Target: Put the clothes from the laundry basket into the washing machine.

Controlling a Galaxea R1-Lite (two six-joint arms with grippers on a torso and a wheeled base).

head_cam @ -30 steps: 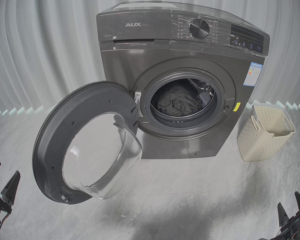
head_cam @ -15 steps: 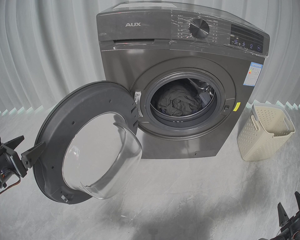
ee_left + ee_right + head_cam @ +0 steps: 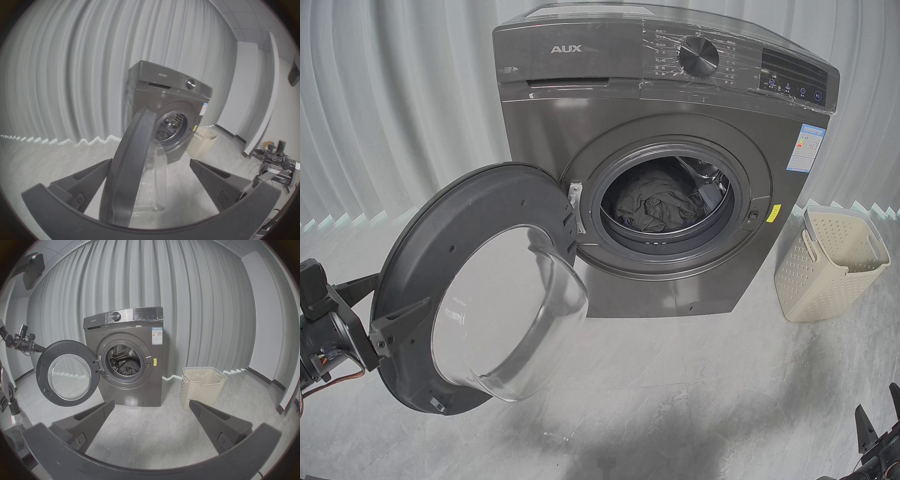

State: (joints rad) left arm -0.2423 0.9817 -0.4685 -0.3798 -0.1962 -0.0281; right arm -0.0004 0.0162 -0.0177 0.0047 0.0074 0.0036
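- left gripper (image 3: 404, 289): matte dark grey, two wedge fingers (image 3: 218, 184) tapering to points
- round screw (image 3: 79, 199) near each finger's base
- curved dark bar (image 3: 47, 207) behind the fingers
- black cylindrical wrist (image 3: 328, 334) behind the claw, with a thin orange-brown cable (image 3: 337, 382)
- right gripper (image 3: 151, 401): same grey wedges, same screws

Soft, even light fills the room, and the pale curtain (image 3: 394, 112) is the brightest surface. Glare streaks the plastic film on the top panel of the washing machine (image 3: 650, 106), and highlights curl across the glass of the door (image 3: 506, 312). The drum is dim around the dark clothes (image 3: 656, 203). Both wrist views bow strongly, with black corners and curved curtain folds.
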